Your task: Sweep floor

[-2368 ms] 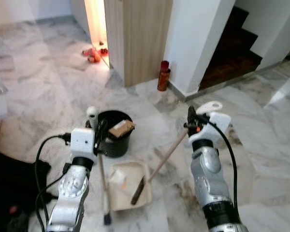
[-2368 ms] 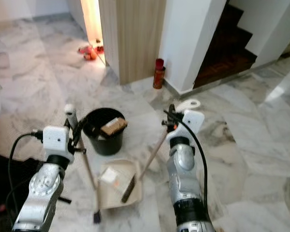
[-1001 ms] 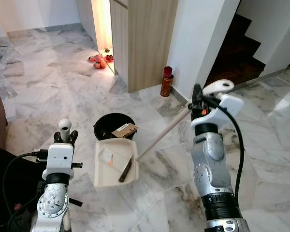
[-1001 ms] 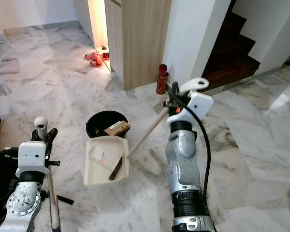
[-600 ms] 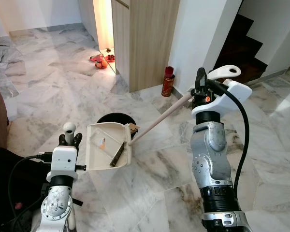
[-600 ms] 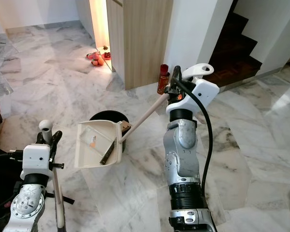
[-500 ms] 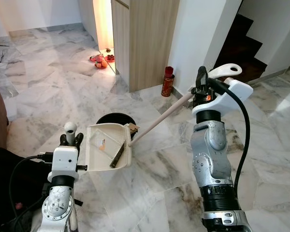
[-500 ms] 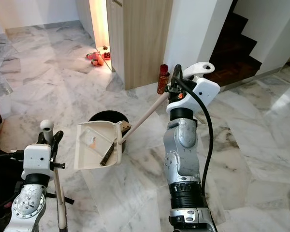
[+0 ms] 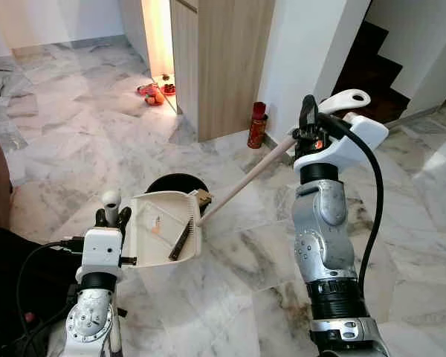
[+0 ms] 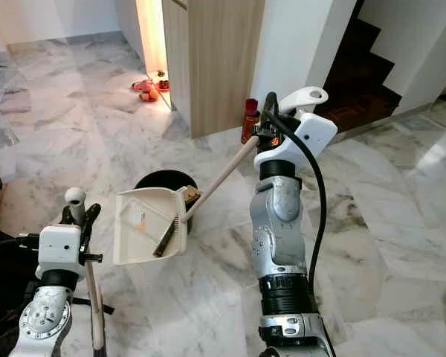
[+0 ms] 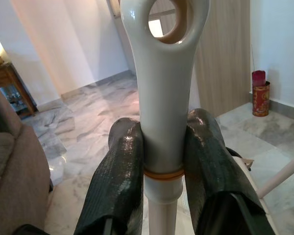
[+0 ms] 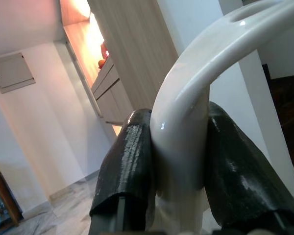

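Note:
My right gripper [image 9: 310, 138] is shut on the white loop handle [image 12: 186, 117] of a long-sticked cream dustpan [image 9: 163, 239], held up at chest height. The pan hangs tilted in the air just in front of a black bin [image 9: 171, 183] on the marble floor. A dark comb strip [image 9: 181, 241] and a small orange scrap [image 9: 156, 222] lie in the pan. A brown scrap [image 9: 201, 196] sits at the bin's rim. My left gripper [image 9: 108, 220] is shut on the broom handle [image 11: 164, 98], which stands upright at the lower left.
A red canister [image 9: 258, 125] stands by the white wall corner, next to a wooden cabinet [image 9: 223, 59]. Dark stairs [image 9: 364, 67] rise at the back right. Oranges and red dishes lie in the lit opening of the cabinet. A black object with cables [image 9: 15, 275] is at my lower left.
My right arm has lifted the dustpan off the floor and up beside the bin, tilting it. The left gripper still holds the broom upright. The camera has risen.

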`<state>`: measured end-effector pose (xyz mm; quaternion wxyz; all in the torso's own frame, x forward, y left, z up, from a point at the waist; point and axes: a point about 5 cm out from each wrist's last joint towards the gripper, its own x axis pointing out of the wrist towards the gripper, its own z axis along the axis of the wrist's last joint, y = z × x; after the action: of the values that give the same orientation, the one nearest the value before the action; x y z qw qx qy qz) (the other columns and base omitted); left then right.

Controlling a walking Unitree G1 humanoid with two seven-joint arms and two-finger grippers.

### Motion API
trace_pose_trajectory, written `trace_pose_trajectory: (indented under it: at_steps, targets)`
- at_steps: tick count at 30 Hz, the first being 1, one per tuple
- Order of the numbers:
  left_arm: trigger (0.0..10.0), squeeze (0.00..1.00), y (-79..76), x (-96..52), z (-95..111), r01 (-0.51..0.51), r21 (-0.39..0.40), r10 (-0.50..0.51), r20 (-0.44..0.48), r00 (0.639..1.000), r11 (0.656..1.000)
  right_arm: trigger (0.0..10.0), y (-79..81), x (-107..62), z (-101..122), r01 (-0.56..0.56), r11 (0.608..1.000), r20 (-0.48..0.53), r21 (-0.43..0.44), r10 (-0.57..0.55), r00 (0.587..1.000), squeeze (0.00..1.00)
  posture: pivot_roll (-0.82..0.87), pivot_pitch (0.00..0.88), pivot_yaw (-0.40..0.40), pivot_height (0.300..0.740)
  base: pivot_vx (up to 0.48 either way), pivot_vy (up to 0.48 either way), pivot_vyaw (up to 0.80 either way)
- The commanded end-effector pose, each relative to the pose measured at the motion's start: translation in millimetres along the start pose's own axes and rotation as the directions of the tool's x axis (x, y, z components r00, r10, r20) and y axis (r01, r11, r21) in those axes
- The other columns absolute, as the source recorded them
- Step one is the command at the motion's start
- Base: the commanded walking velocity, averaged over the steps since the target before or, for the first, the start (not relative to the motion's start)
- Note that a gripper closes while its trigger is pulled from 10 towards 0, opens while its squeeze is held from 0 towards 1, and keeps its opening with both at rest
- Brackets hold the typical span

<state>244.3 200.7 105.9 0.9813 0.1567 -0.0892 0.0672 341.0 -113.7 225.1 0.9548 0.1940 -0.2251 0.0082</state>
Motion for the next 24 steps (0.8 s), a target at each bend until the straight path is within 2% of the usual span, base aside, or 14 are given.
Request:
trace_pose_trajectory:
  at_steps: [1, 14, 24]
  targets:
    - [10.0, 0.00, 1.3, 0.5, 3.7, -0.004, -0.002, 0.004, 0.029, 1.000, 1.000, 10.0, 9.2, 8.0, 16.1, -0.025, 0.999, 0.084, 0.035, 0.022, 0.996, 0.00, 0.11, 0.034, -0.059, 0.740, 0.000, 0.000, 0.00]
    - [10.0, 0.00, 1.7, 2.3, 6.2, -0.017, 0.000, 0.017, 0.038, 0.999, 1.000, 10.0, 11.5, 6.5, 12.2, -0.042, 0.998, 0.067, 0.036, 0.040, 0.997, 0.00, 0.11, 0.035, -0.062, 0.740, 0.000, 0.000, 0.00]
    - [10.0, 0.00, 1.9, 3.0, 7.0, -0.025, 0.008, 0.025, 0.039, 0.999, 1.000, 10.0, 13.7, 4.1, 10.4, -0.059, 0.998, 0.059, 0.038, 0.057, 0.997, 0.00, 0.11, 0.039, -0.063, 0.740, 0.276, 0.000, 0.00]
